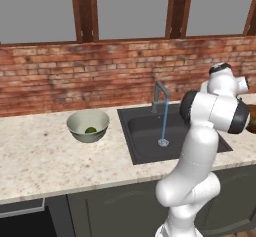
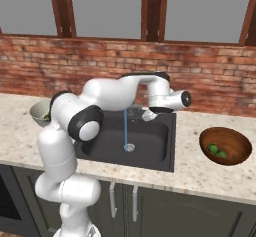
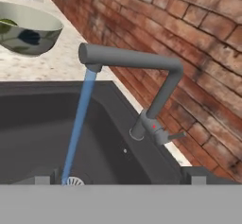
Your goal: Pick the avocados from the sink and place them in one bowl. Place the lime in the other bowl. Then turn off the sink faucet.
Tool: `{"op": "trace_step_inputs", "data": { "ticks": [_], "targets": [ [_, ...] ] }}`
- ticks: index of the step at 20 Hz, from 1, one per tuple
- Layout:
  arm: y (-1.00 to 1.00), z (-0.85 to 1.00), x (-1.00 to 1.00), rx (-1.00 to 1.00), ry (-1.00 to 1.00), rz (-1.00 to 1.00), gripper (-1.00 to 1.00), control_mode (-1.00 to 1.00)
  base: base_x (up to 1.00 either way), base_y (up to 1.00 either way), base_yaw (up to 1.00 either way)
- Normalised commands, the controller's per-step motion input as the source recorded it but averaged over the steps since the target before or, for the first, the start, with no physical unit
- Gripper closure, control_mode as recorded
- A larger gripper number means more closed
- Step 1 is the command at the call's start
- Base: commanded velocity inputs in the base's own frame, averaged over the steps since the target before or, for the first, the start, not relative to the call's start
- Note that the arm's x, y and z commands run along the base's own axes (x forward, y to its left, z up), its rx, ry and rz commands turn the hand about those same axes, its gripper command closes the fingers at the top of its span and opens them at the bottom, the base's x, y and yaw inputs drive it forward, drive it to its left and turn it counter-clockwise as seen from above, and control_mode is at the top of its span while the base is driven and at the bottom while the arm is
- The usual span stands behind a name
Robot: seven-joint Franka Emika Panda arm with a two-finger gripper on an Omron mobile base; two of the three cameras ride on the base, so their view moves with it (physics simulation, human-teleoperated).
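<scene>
1. Over at the sink (image 2: 125,141), we find the sorting done: both avocados (image 2: 217,151) lie in the brown bowl (image 2: 226,146), the lime (image 1: 90,129) in the pale bowl (image 1: 88,125).
2. Water (image 3: 78,124) runs from the faucet (image 3: 142,76); shutting it off is left.
3. Our gripper (image 2: 148,115) hangs wide open, empty, near the faucet.
4. Our hand view alone shows the faucet's small side lever (image 3: 175,136).

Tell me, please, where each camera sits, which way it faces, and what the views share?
Left base view: behind the arm's left, facing the sink; white arm at lower right.
Right base view: behind its right, facing the sink; arm at lower left.
Hand view: on the hand, facing the faucet; pincer open.
All share the running faucet and pale bowl.
</scene>
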Motion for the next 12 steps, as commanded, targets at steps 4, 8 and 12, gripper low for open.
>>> {"op": "trace_step_inputs", "data": {
  "ticks": [4,8,12],
  "targets": [
    [0.00,-0.06,0.19,0.08,0.00,0.00,-1.00,-1.00,0.00,0.00,0.00],
    [0.00,-0.11,0.26,0.11,-0.01,0.00,-1.00,-1.00,0.00,0.00,0.00],
    [0.00,-0.09,0.26,0.12,0.00,0.01,-1.00,-1.00,0.00,0.00,0.00]
  ]
}}
